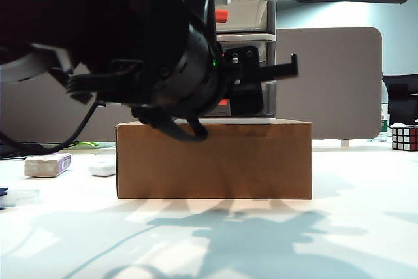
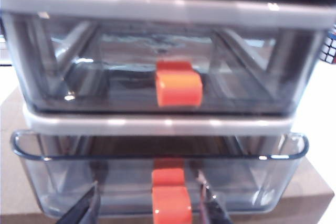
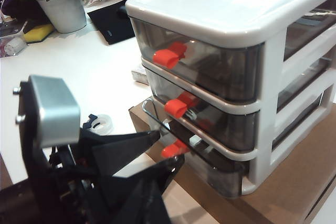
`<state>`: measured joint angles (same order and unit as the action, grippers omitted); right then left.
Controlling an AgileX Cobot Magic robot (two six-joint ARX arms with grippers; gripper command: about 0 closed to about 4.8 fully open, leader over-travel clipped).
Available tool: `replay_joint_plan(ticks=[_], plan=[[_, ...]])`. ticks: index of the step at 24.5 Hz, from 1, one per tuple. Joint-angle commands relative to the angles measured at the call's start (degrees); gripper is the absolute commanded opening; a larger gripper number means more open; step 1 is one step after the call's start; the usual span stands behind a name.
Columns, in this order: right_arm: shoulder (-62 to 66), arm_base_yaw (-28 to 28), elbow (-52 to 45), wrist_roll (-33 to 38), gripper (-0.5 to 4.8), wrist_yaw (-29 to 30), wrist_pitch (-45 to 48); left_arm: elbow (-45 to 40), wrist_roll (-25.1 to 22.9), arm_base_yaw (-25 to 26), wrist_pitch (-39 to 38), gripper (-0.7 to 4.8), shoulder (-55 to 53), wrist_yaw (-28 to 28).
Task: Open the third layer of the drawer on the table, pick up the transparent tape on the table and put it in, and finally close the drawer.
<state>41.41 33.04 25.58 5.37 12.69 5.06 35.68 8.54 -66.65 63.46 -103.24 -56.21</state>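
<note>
The drawer (image 3: 231, 19) stands on a brown cardboard box (image 1: 215, 158). Its third layer (image 2: 157, 153) is pulled partly out, the rim jutting past the frame. My left gripper (image 2: 149, 211) is open just in front of it, one finger on each side of the red-orange handle (image 2: 170, 203) with a gap on both sides. From the right wrist view the left gripper (image 3: 164, 152) straddles that handle (image 3: 176, 149). The transparent tape (image 3: 100, 124) lies flat on the table (image 3: 79, 66), left of the box and beyond the left arm. My right gripper is at the top right of the exterior view.
A white-and-purple block (image 1: 47, 164) and a small white oblong (image 1: 102, 166) lie left of the box. A Rubik's cube (image 1: 405, 137) sits at the far right. A potted plant (image 3: 60, 3) and dark items stand far back on the table. The left arm (image 1: 130, 44) hides most of the drawer unit in the exterior view.
</note>
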Motion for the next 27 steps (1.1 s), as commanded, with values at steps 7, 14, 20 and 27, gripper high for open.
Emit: replay_joint_plan(ticks=[7,14,20,27], plan=[[-0.07,0.02,0.28,-0.07,-0.05,0.33,0.74,0.66,-0.13,1.42,0.48,1.69,0.2,4.0],[-0.07,0.02,0.28,-0.04,-0.05,0.33,0.77,0.66,-0.11,2.21,0.48,1.69,0.0,6.38],[-0.07,0.02,0.28,-0.04,-0.05,0.33,0.77,0.66,0.07,2.58,0.44,1.21,-0.02,6.58],[-0.07,0.04,0.28,-0.02,-0.05,0.33,0.77,0.7,0.07,2.62,0.42,0.87,-0.02,6.82]])
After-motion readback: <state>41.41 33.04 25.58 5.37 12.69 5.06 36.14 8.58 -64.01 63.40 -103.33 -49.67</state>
